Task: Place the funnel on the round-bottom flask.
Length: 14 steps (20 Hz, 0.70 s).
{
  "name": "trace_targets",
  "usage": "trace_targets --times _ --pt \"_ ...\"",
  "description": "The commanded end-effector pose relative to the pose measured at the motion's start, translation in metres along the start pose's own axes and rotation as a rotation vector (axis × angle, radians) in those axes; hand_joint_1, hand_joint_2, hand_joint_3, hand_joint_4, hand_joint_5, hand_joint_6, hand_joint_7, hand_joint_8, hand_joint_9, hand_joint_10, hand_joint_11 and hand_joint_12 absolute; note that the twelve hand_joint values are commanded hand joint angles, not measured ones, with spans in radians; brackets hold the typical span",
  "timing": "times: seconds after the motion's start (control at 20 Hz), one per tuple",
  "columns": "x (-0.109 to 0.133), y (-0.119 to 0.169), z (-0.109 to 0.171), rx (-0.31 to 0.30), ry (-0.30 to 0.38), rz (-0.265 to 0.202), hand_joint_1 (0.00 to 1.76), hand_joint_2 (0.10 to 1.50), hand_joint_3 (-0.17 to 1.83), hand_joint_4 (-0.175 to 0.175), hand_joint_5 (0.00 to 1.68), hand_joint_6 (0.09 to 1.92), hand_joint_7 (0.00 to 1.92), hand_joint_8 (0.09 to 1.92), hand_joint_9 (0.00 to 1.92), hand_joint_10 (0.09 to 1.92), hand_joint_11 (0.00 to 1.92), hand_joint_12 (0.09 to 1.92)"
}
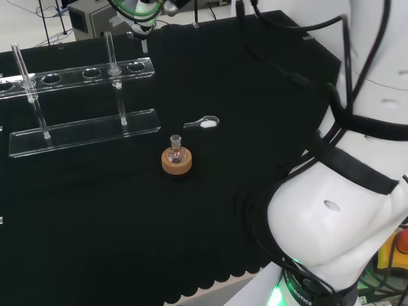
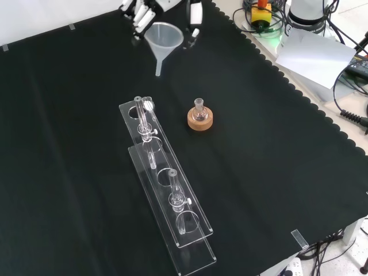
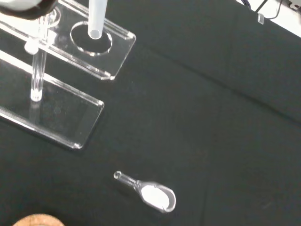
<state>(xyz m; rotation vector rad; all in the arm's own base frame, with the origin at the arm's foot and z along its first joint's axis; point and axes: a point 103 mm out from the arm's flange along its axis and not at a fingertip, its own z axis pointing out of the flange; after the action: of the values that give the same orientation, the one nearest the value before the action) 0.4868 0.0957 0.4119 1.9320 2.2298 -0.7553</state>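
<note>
At the far edge of the front view the hand (image 2: pixel 144 14) grips a clear conical funnel (image 2: pixel 163 41), its narrow stem pointing down, well apart from the small round-bottom flask (image 2: pixel 199 107) on its cork ring (image 2: pixel 200 121).

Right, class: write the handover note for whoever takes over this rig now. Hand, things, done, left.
Hand: shut on the funnel, held up at the top of the front view, spout pointing down.
Flask: upright on its cork ring mid-cloth, right of the tube rack in the front view; neck open.
Done: funnel picked up.
Left: carry it over the flask, lower the spout into the neck, let go.
</note>
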Motion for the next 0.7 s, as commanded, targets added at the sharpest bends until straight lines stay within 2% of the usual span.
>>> trace_targets --times 0.05,0.45,0.7 --pt "0.001 -0.066 0.041 0.057 0.028 0.085 0.76 0.70 0.65 -0.002 0.74 0.97 0.79 0.82 1.06 0.59 0.48 1.28" --pt "0.004 -0.081 0.087 0.099 0.074 0.112 0.76 0.70 0.65 -0.002 0.74 0.97 0.79 0.81 1.06 0.59 0.48 1.29" --pt "0.015 -0.078 0.112 0.136 0.086 0.102 0.76 0.70 0.66 -0.003 0.75 0.97 0.79 0.81 1.06 0.59 0.49 1.29"
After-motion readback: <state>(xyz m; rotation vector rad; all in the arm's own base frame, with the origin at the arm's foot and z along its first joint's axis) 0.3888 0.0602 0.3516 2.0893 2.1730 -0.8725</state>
